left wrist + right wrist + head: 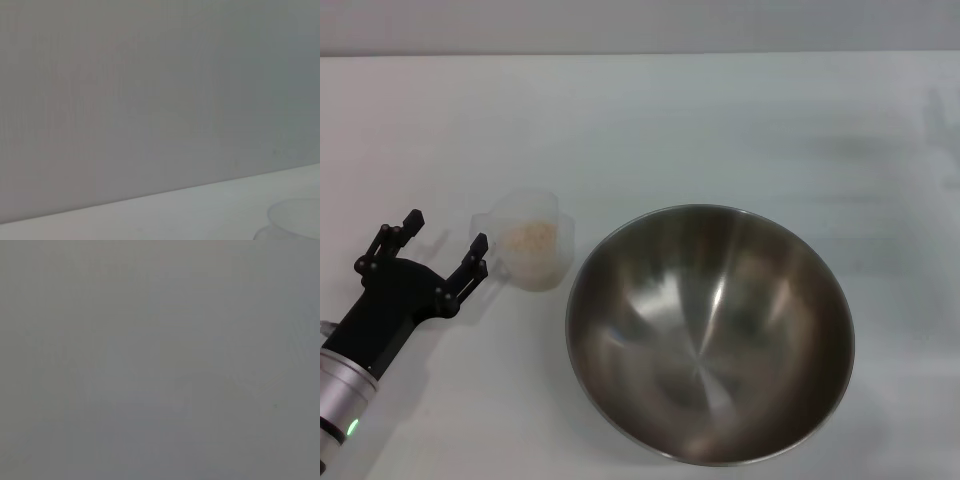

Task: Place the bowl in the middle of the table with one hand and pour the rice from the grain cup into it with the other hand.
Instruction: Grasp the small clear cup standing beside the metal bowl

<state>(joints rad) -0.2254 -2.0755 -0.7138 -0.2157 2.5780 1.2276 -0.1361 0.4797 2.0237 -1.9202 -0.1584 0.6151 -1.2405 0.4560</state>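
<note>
Plain white flat desk fills nearly the whole head view; grey wall strip along the far edge.

Large round shiny stainless-steel bowl sits upright on the desk, right of centre and toward the near edge. Inside is bare reflective metal, no grains in it.

Left arm, silver-grey w/ green light near the wrist, comes in from the near-left corner. Its black two-fingered left tool is released: fingers spread wide, nothing between them. One fingertip is just beside the cup's left side; can't tell if it touches. Other fingertip well clear, further left.

Small clear frosted plastic grain cup stands upright on the desk, just left of the bowl rim, small gap between them. Sits betw. left tool and bowl.

Pale beige rice is a loose heap inside the cup.

Left wrist view: mostly grey wall, strip of white desk, faint pale rim at the corner, too blurred to ID.

Right wrist view: flat grey only. Right tool not visible in any view.
</note>
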